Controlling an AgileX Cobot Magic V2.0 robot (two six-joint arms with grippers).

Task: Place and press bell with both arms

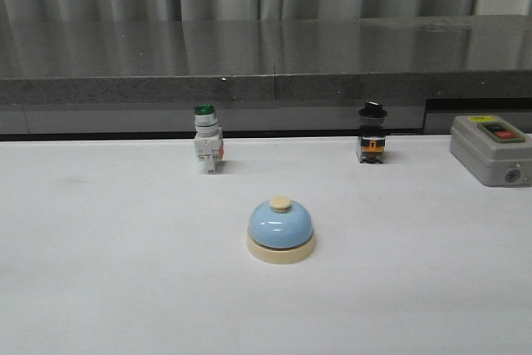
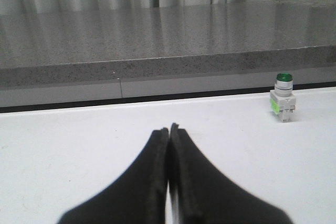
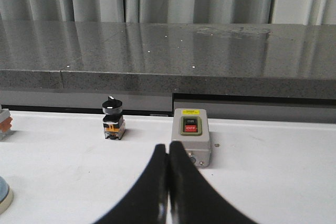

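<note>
The light-blue domed bell [image 1: 281, 227] with cream base and cream knob stands upright on the white table [image 1: 100, 272], near the middle. A sliver of it shows at the edge of the right wrist view [image 3: 4, 196]. Neither arm shows in the front view. My left gripper [image 2: 169, 127] is shut and empty over bare table; the bell is out of its view. My right gripper [image 3: 168, 146] is shut and empty, its tips in front of the grey switch box.
A green-capped white push-button [image 1: 207, 138] [image 2: 283, 97] stands at the back left, a black-capped switch [image 1: 371, 133] [image 3: 113, 119] at the back right. A grey ON/OFF switch box [image 1: 491, 148] [image 3: 191, 136] sits far right. A dark stone ledge [image 1: 266, 56] runs behind the table.
</note>
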